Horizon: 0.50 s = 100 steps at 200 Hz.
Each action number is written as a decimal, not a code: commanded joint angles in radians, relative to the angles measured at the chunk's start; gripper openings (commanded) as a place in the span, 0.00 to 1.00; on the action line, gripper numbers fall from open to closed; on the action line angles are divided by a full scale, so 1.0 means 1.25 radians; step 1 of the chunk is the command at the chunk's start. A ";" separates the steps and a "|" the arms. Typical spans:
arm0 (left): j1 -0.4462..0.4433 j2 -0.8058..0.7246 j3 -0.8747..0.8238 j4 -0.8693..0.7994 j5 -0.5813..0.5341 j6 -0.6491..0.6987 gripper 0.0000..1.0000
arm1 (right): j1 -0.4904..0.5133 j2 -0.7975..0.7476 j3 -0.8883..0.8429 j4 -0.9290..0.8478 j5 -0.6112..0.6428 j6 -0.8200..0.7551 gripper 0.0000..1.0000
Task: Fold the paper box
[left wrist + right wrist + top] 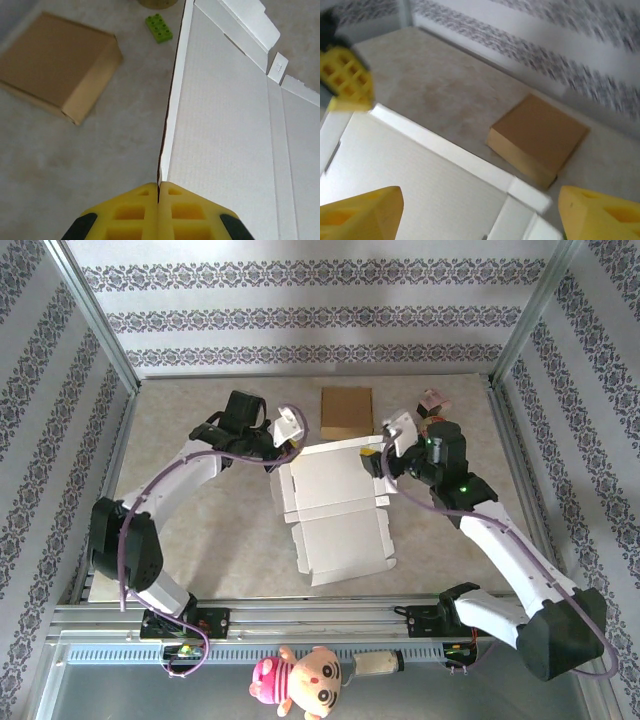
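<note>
One flap (220,115) of the paper box (335,505) stood raised, clenched by the left end effector (158,192) for folding; right end effector (482,212) hung released.

Matt white corrugated paper box (335,540)

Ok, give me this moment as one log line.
left tool: shut on white box edge | right tool: open over white box | brown box: behind, apart

Lab test booth, aluminium frame (96,315), wallpapered walls (300,310)
</note>
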 commanded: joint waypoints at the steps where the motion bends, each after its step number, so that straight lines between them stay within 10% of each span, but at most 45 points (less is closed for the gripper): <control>1: -0.024 -0.052 0.011 0.003 -0.067 0.154 0.00 | 0.015 0.021 0.019 -0.011 -0.081 -0.364 0.79; 100: -0.051 -0.167 -0.024 0.014 -0.059 0.218 0.00 | 0.028 0.172 0.238 -0.156 -0.198 -0.511 0.25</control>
